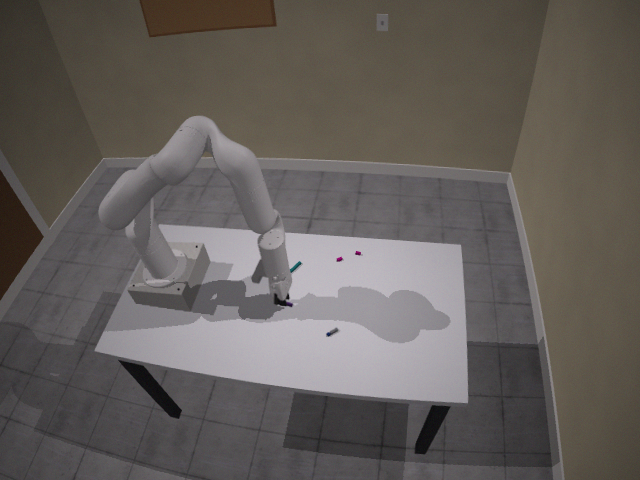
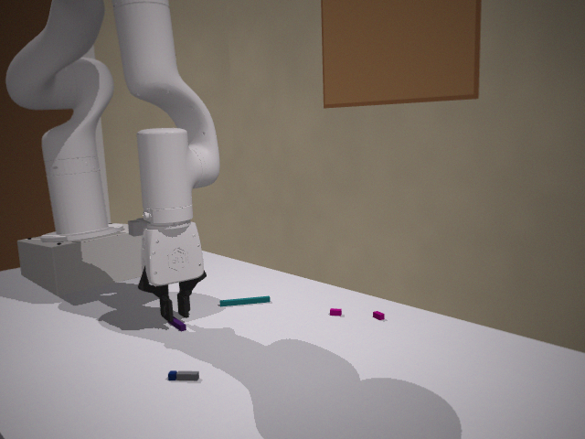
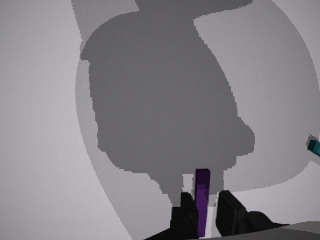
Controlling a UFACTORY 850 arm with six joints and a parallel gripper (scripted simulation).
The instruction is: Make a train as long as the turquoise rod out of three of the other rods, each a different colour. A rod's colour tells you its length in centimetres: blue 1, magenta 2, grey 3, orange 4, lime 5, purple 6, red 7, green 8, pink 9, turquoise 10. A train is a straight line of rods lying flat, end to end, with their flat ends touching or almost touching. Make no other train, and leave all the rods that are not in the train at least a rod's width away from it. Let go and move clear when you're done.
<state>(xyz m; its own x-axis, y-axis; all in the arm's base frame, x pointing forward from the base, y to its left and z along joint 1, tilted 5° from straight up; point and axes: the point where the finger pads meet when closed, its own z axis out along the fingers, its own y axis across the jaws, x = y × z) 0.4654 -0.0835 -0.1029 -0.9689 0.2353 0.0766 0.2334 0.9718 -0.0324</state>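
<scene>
Hand (image 1: 281, 301) (image 2: 175, 315) (image 3: 203, 208) pointed down low over the table (image 1: 403, 372) (image 2: 94, 401) (image 3: 40, 150), fingers partly open, a fairly narrow gap, not clamped on anything. Purple rod (image 1: 289, 304) (image 2: 178, 324) (image 3: 202, 200) ran lengthwise between the fingers in the wrist view, closer to the left-hand finger in that picture, with a strip of table showing on its other side; one end stuck out past the fingertips. Turquoise rod (image 1: 295, 267) (image 2: 245, 301) (image 3: 315, 146) lay flat near the hand, apart from the purple one, only its tip showing at the wrist view's right edge. Blue rod (image 1: 328, 334) (image 2: 172, 375) and grey rod (image 1: 333, 331) (image 2: 187, 375) lay in line, end to end, touching or almost, well apart from the purple one, so the three-rod train wasn't complete. Two magenta rods lay farther out: one (image 1: 339, 259) (image 2: 335, 312) nearer the turquoise rod, the other (image 1: 358, 253) (image 2: 378, 315) beyond it, a gap between them. Arm (image 1: 242, 160) (image 2: 163, 170) arched over from a boxy base (image 1: 199, 273) (image 2: 42, 269) on the table, shadows across the tabletop. Brown board (image 1: 211, 15) (image 2: 401, 51) hung on the wall behind.
</scene>
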